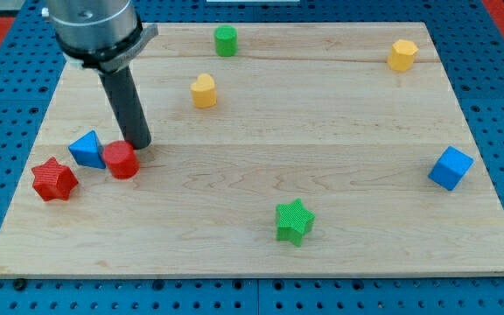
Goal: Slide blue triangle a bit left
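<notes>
In the one camera view you see the wooden surface (261,131) lying on a blue pegboard, with the arm coming in from 11 o'clock, its upper housing cut off by the view's top edge. There are no fingers on this rig, so nothing is grasped; you have only the dark rod, and my tip (140,144) stands on the surface at the view's left. The very end of it is partly masked by the red cylinder-like block (122,161), which sits just at its 7 o'clock; you cannot tell for sure whether they touch. The blue triangle (87,149) lies at 9 o'clock of the tip, pressed against the red block's left side, its right corner hidden behind that block. The red star (54,179) lies near the blue triangle at its 7 o'clock, apart from it. Elsewhere, well apart, you find a yellow block (203,90) of rounded shape, a green cylinder (226,40) at the top, a yellow block (402,54) at 2 o'clock whose shape is hard to make out, a blue cube (450,168) at 3 o'clock, and a green star (293,221) towards 5 o'clock.
</notes>
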Robot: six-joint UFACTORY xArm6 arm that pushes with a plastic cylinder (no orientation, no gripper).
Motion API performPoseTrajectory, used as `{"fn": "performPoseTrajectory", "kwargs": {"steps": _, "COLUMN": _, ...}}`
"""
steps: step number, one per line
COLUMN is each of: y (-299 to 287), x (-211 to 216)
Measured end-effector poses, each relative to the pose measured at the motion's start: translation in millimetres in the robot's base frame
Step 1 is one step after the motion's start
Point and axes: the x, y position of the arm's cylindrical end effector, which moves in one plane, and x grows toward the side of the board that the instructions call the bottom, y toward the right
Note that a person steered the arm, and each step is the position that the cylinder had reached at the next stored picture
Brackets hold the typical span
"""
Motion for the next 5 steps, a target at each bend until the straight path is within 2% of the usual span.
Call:
{"fn": "performPoseTrajectory", "kwargs": {"steps": 2, "y": -0.1, "x": 46.1}}
{"fn": "performPoseTrajectory", "kwargs": {"steps": 3, "y": 1.9, "x": 32.4}}
{"fn": "performPoseTrajectory", "kwargs": {"steps": 4, "y": -23.2, "x": -1.5}}
{"fn": "performPoseTrajectory", "kwargs": {"steps": 5, "y": -68.8, "x": -12.5}}
